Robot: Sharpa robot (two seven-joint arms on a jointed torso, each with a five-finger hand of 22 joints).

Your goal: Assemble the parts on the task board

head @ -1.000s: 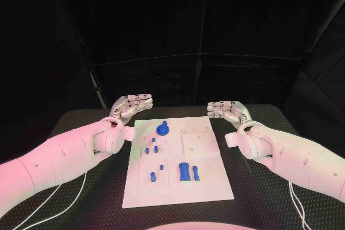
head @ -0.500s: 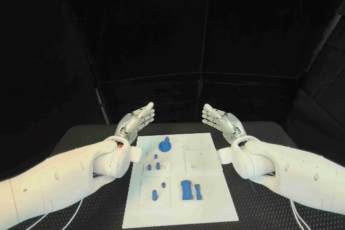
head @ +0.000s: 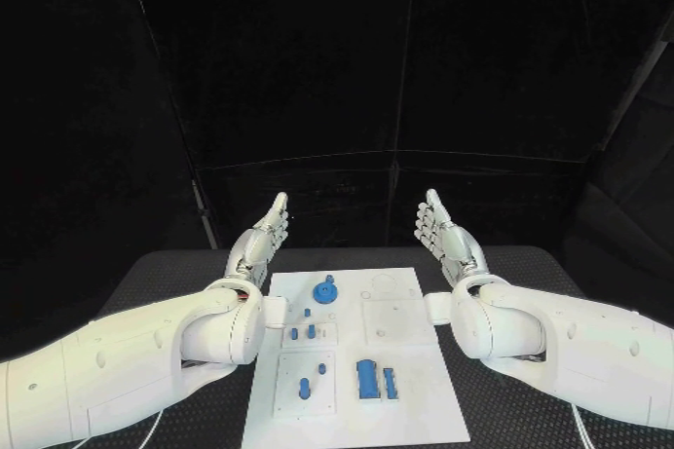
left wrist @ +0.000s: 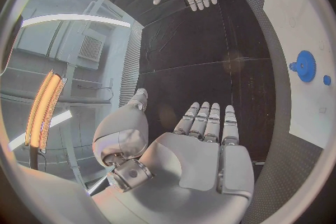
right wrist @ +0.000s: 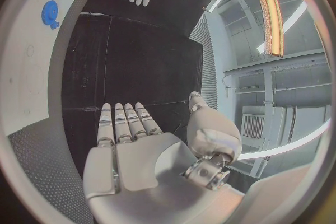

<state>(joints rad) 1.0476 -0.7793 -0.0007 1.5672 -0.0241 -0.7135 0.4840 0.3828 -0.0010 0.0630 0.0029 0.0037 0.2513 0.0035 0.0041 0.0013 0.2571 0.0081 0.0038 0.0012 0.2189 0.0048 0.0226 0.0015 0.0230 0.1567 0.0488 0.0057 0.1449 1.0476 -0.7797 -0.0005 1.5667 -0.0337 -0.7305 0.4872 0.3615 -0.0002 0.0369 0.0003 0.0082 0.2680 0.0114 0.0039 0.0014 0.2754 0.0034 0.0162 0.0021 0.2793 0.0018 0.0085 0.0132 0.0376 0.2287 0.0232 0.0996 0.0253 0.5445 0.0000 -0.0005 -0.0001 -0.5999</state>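
Rising since a second ago, the left hand (head: 261, 237) and right hand (head: 447, 237) now stand edge-on with fingers straight, holding nothing, flanking the task board's (head: 400, 391) far end; blue parts (head: 366, 379) lie untouched on it.

left robot hand (head: 263, 237) and right robot hand (head: 444, 235) uncurled, raised, palms turned inward
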